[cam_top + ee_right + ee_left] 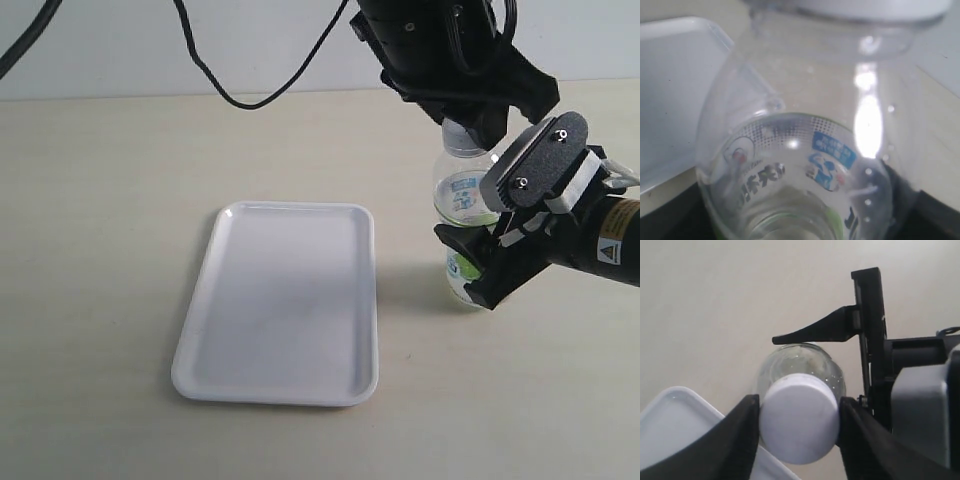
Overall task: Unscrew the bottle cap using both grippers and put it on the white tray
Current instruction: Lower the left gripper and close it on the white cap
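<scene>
Both engaged: left claw (799,412) clamped on bottle cap (800,432), right claw (470,228) clamped around bottle (460,190).

The tray (280,300) is smooth, glossy white plastic. The bottle (462,190) is clear, shiny plastic with bright glare spots and a printed label. The cap (799,420) is smooth matt white plastic. The fingers (735,440) are matt black plastic. A grainy dark-grey plate (540,160) carries shiny metal screws. The tabletop (100,200) is matt beige and smooth.
</scene>
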`<state>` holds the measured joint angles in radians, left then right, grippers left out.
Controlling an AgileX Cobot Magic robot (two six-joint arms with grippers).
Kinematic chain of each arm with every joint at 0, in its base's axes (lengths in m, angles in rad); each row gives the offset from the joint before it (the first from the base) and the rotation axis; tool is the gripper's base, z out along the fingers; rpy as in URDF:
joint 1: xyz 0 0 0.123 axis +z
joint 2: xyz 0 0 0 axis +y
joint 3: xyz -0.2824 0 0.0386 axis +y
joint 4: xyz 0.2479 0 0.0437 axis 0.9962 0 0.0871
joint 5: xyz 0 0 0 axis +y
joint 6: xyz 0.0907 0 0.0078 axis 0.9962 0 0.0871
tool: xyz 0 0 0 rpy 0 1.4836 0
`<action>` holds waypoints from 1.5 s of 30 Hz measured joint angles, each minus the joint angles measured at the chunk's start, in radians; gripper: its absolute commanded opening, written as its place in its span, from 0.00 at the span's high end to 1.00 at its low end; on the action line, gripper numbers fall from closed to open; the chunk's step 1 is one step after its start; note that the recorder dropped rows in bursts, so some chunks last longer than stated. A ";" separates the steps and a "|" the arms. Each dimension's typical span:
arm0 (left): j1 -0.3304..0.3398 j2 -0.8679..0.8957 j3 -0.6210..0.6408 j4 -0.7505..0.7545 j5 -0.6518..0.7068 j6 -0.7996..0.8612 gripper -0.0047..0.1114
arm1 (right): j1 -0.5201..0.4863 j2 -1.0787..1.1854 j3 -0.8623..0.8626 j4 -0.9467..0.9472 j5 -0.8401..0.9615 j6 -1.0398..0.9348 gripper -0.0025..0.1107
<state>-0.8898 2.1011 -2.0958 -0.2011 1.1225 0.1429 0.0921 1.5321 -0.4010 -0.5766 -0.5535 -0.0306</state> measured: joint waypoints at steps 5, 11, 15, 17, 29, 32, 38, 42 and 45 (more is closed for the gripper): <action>0.000 0.000 0.000 0.002 0.004 -0.105 0.96 | 0.000 0.000 0.000 0.000 0.000 -0.011 0.98; 0.000 0.000 0.000 0.005 0.008 -0.255 0.96 | 0.000 0.000 0.000 0.000 0.000 -0.019 0.98; 0.000 0.000 0.000 0.009 0.010 -0.385 0.96 | 0.000 0.000 0.000 0.000 0.000 -0.024 0.98; 0.000 0.000 0.000 0.011 0.010 -0.443 0.96 | 0.000 0.000 0.000 0.000 0.000 -0.026 0.98; 0.002 0.000 -0.011 0.019 0.026 -0.792 0.96 | 0.000 0.000 0.000 -0.004 0.000 -0.030 0.98; 0.008 0.002 -0.011 0.019 0.011 -0.849 0.96 | 0.000 0.000 0.000 0.002 0.003 -0.027 0.98; 0.010 0.006 -0.011 0.017 -0.006 -0.850 0.96 | 0.000 0.000 0.000 0.012 0.009 -0.020 0.98; 0.010 0.006 -0.011 0.015 -0.006 -0.832 0.95 | 0.000 0.000 0.000 0.014 0.009 -0.020 0.98; 0.010 0.006 -0.011 0.015 -0.006 -0.831 0.84 | 0.000 0.000 0.000 0.014 0.009 -0.020 0.98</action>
<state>-0.8795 2.1074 -2.1069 -0.1864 1.1164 -0.6880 0.0921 1.5321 -0.4010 -0.5628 -0.5446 -0.0509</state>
